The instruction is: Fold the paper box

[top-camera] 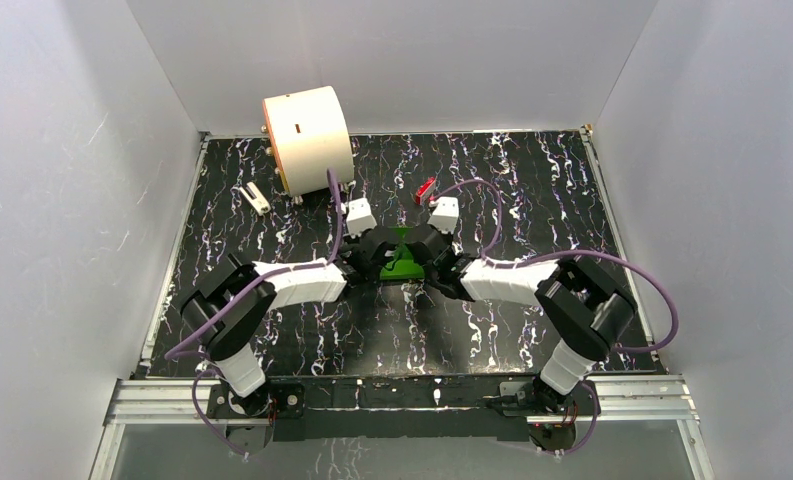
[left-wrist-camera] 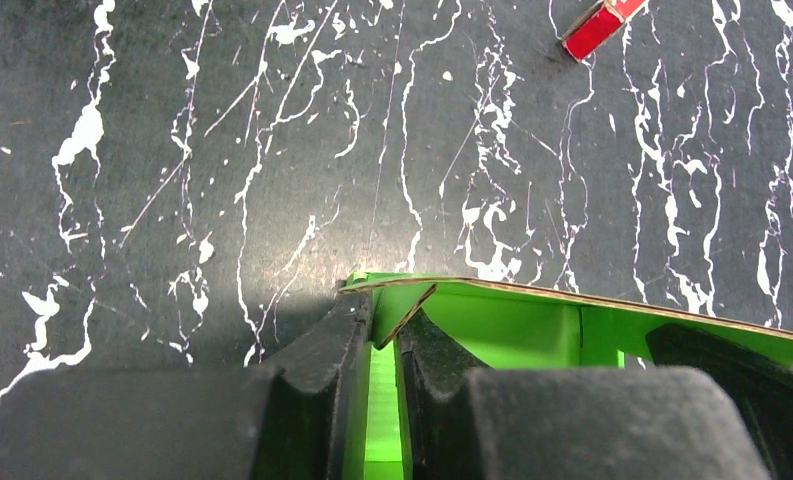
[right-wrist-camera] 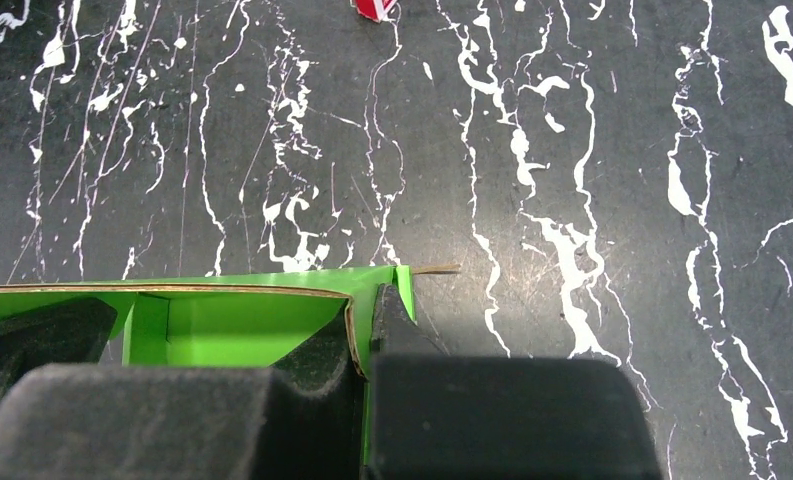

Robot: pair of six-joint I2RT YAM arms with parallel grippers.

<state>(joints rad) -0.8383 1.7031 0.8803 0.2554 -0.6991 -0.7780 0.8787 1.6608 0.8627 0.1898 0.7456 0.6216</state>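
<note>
1. The bright green paper box (top-camera: pixel 403 262) sits near the middle of the black, white-veined table (top-camera: pixel 372 340), between the two arms' heads. It is well apart from the large cream cylinder (top-camera: pixel 307 138) at the back left and from the small red block (top-camera: pixel 425 189) behind it.
2. In the wrist views the box (left-wrist-camera: pixel 512 325) is an open shell of thin card with glossy green faces and brown cut edges. One long wall stands upright across the view, and a short flap is folded inward at each end (right-wrist-camera: pixel 242 325).
3. The left gripper (left-wrist-camera: pixel 384 330) has its black fingers drawn narrow, pinching the card at the box's left corner.
4. The right gripper (right-wrist-camera: pixel 362 320) is likewise closed tight, with the card edge at the box's right corner clamped between its fingers.
</note>
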